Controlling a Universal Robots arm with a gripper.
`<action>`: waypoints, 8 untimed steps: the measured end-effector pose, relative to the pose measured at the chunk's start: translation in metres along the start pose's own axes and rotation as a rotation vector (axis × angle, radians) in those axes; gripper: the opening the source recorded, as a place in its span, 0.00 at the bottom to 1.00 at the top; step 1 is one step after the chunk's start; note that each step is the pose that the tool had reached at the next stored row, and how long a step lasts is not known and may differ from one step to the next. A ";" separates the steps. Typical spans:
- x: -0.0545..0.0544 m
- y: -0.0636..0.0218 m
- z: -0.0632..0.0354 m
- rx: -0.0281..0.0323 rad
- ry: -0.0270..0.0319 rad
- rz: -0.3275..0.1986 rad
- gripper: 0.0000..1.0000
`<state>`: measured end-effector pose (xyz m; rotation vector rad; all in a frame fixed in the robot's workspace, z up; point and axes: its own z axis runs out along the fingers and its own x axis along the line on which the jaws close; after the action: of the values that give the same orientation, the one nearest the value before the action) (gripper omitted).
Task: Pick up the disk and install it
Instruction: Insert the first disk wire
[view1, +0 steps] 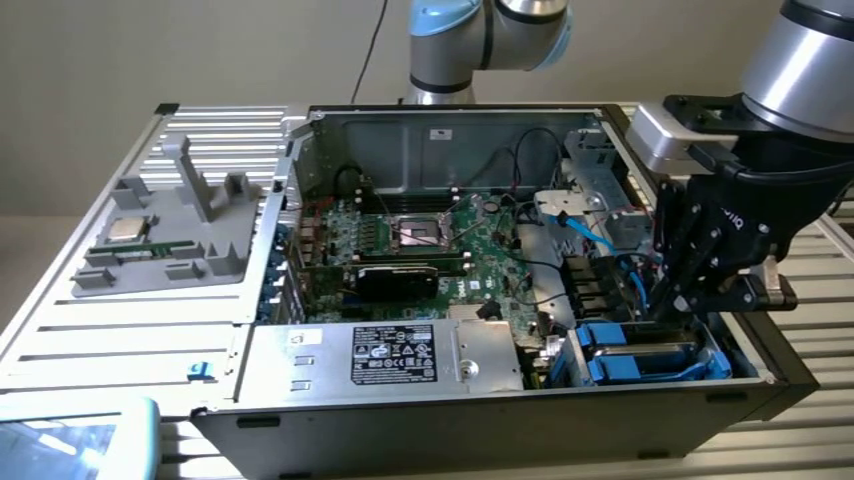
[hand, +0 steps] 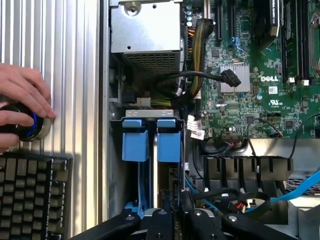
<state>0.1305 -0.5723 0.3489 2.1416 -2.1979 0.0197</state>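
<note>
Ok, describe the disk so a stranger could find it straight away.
Start at the open computer case and go to its front corner on the exterior view's right, under the gripper. The disk sits in the bay there; its bright blue carrier stands out from the green motherboard.

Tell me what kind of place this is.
Likely a robotics lab or test bench for computer assembly. An opened desktop computer case with its motherboard exposed lies on a slatted metal table, and a person's hand works a control knob beside a keyboard.
</note>
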 end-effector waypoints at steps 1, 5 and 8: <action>0.000 0.0001 -0.0001 0.0000 -0.0016 0.000 0.16; 0.000 0.0014 0.0013 0.0021 -0.0038 0.000 0.16; 0.000 0.0019 0.0017 0.0059 -0.0038 0.000 0.16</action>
<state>0.1285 -0.5724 0.3473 2.1465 -2.2026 0.0220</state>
